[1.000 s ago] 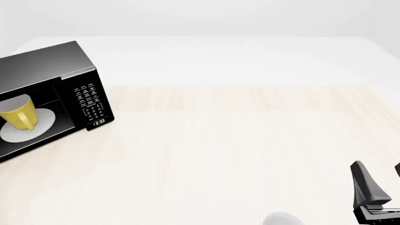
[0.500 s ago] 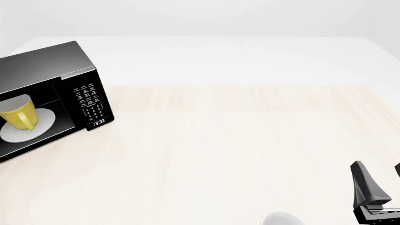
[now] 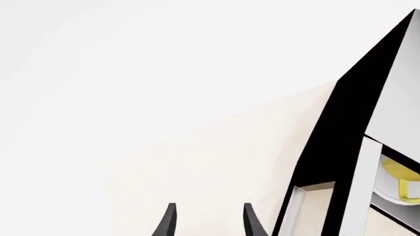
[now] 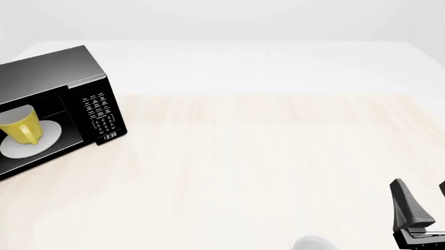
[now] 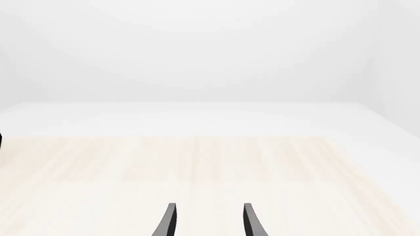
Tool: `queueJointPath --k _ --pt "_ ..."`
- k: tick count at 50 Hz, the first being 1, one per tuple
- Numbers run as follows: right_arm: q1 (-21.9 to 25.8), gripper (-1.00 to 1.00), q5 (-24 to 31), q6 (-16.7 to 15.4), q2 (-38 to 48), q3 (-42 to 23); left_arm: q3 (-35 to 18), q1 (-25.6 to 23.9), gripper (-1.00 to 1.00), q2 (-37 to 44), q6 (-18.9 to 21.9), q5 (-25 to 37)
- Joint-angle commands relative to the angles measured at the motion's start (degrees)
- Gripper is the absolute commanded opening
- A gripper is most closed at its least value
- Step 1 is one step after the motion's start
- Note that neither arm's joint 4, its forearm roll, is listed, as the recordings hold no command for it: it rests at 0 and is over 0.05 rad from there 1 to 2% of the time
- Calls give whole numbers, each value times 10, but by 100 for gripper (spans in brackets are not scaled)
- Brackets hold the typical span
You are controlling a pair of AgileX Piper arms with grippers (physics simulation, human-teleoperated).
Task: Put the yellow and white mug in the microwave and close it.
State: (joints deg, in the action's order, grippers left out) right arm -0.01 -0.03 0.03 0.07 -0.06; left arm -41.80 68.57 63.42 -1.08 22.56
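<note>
The black microwave (image 4: 62, 99) stands at the table's far left with its cavity open to view. The yellow and white mug (image 4: 20, 126) sits upright inside on the round white turntable plate (image 4: 50, 136), handle toward the front. In the left wrist view the microwave (image 3: 354, 123) is seen from its side, with the mug (image 3: 402, 183) showing inside. My left gripper (image 3: 208, 221) is open and empty, apart from the microwave; it is outside the front view. My right gripper (image 4: 422, 192) is open and empty at the front right, and it also shows in the right wrist view (image 5: 208, 221).
A plain white rounded object (image 4: 311, 243) lies at the front edge, left of my right gripper. The light wooden table (image 4: 264, 156) stretches from the microwave to the right. The microwave's keypad and clock (image 4: 101, 114) face the front.
</note>
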Motion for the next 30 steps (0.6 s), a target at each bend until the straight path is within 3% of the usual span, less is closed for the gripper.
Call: queueJointPath --k 1,30 --pt "0 100 0 0 -1 1 11 -27 100 16 5 -13" --pt "0 100 0 0 -1 1 31 -88 100 61 25 -54"
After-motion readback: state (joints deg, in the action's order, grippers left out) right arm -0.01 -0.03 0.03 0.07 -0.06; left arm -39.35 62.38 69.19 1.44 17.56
